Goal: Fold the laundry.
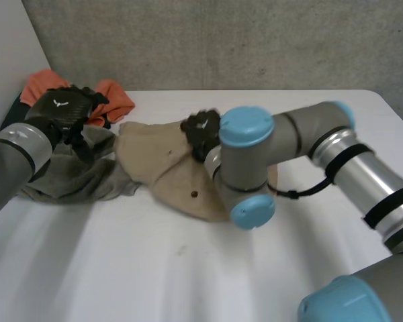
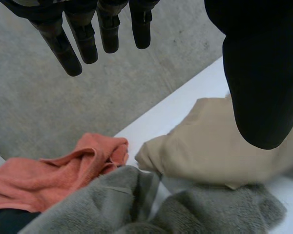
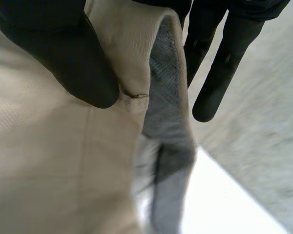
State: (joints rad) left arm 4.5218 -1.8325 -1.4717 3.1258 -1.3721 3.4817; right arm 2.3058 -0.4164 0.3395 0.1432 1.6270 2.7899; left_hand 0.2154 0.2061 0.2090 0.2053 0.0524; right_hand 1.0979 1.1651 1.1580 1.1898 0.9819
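Beige cloth (image 1: 158,168) lies on the white bench (image 1: 188,268), one edge pinched in the right hand (image 1: 200,129); left hand (image 1: 64,111) hangs open, empty, above the grey towel (image 1: 74,181)

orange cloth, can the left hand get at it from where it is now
Probably yes: the left hand hangs open near the orange cloth, whose top lies bare beside the grey towel.

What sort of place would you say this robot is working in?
Probably a lab test bench, not a home: a plain white table above a rough grey concrete-looking floor, with a tan cloth, grey towel and orange cloth heaped on it.
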